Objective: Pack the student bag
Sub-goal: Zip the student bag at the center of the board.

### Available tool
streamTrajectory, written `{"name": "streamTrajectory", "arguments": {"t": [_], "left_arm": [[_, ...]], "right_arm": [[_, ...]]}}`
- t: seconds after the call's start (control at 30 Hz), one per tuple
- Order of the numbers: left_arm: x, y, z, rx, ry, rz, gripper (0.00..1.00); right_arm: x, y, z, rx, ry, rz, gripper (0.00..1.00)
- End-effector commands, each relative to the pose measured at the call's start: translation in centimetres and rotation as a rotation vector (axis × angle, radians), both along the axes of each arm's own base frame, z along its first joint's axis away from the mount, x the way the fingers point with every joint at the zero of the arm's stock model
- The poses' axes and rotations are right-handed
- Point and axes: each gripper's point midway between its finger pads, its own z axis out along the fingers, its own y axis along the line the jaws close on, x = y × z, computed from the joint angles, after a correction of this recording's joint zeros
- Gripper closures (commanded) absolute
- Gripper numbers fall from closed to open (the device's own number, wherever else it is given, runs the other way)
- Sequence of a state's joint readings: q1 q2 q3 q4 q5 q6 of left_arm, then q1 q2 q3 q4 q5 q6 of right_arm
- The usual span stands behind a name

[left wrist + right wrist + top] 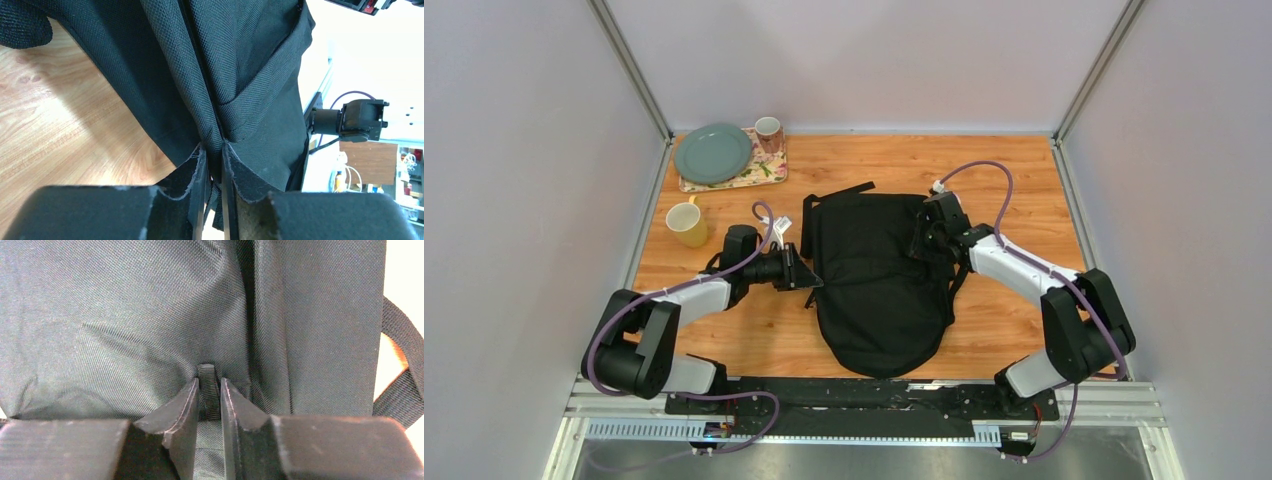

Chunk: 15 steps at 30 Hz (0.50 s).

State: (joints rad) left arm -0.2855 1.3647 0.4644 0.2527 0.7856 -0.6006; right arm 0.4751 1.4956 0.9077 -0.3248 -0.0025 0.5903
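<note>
Top: bag (879,285) flat on table (1004,170), long axis near-to-far, left hand (809,272) at its left edge, right hand (921,240) at its far right edge. Left wrist: left hand clenched on a bag fabric fold. Right wrist: right hand pinches a bag webbing strip.

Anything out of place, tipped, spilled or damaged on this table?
Nothing stands out. The large black soft fabric backpack lies flat on the wooden table, left pincer and right pincer each pinching it at a side. The yellow mug stands upright; the green round plate rests on the floral tray.
</note>
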Motion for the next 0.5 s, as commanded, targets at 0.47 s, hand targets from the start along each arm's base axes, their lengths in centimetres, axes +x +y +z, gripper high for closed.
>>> {"name": "streamTrajectory", "arguments": {"t": [0.47], "left_arm": [[0.1,0.6,0.1,0.06,-0.057,-0.033,1.0]], "right_arm": [[2.0,-6.8,1.0,-0.346,-0.086,-0.14,1.0]]}}
